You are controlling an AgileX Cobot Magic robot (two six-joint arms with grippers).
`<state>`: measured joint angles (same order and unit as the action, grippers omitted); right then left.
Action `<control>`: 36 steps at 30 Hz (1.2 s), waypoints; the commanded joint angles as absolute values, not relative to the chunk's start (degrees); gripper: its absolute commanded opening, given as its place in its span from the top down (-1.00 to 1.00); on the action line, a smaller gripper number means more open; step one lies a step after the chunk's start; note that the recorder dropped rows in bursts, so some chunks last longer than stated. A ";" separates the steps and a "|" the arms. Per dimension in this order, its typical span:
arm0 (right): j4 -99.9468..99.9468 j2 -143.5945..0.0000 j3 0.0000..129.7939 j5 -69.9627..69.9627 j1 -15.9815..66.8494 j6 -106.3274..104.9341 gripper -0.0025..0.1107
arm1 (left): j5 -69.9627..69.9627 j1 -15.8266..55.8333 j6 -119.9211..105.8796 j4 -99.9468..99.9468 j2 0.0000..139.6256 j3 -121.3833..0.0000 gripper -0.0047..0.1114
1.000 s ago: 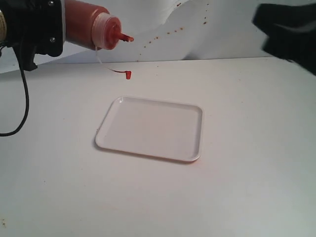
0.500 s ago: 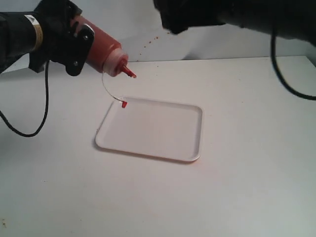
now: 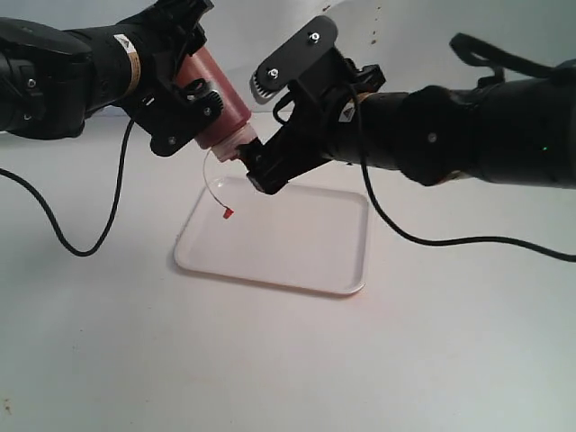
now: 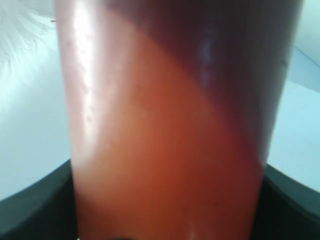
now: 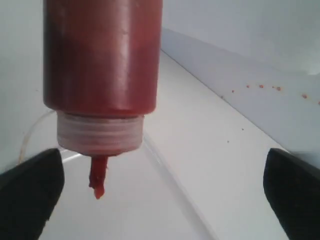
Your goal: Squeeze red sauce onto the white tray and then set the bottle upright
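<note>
My left gripper (image 3: 191,85) is shut on the bottle (image 3: 216,103), which hangs tilted, nozzle down, over the far left corner of the white tray (image 3: 288,243). In the left wrist view the bottle (image 4: 170,130) fills the picture between the dark fingers (image 4: 35,205). The tethered red cap (image 3: 228,213) dangles just above the tray. My right gripper (image 3: 259,135) reaches in from the right, open wide, with its fingertips beside the cloudy cap. In the right wrist view, the bottle (image 5: 102,55) and red nozzle (image 5: 99,177) sit between the spread fingers (image 5: 30,195). No red sauce shows on the tray.
Reddish-brown specks (image 5: 260,86) dot the white back wall. A black cable (image 3: 90,243) from the left arm loops over the table at the left. The white table (image 3: 432,342) spreads in front of and to the right of the tray.
The left gripper has brought the bottle down and rightward over the tray's corner, nozzle tipped lower. The right arm has swung in from the upper right to the bottle's cap.
</note>
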<state>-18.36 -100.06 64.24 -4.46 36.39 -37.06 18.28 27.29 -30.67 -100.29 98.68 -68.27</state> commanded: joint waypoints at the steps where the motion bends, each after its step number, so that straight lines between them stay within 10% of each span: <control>1: -17.99 -102.92 64.81 -12.44 39.49 -37.27 -0.90 | 19.41 27.55 -30.51 -99.95 98.10 -69.29 0.92; 24: -15.65 -112.71 75.96 -17.22 42.25 -25.20 -0.86 | 19.29 27.55 -30.51 -99.95 98.10 -69.29 0.92; 29: -16.06 -112.71 75.89 -18.64 42.25 -25.20 -0.32 | 19.29 27.55 -30.51 -99.95 98.10 -69.29 0.92; 36: -16.06 -112.71 75.89 -18.64 42.25 -25.20 0.95 | 19.29 27.55 -30.51 -99.95 98.10 -69.29 0.92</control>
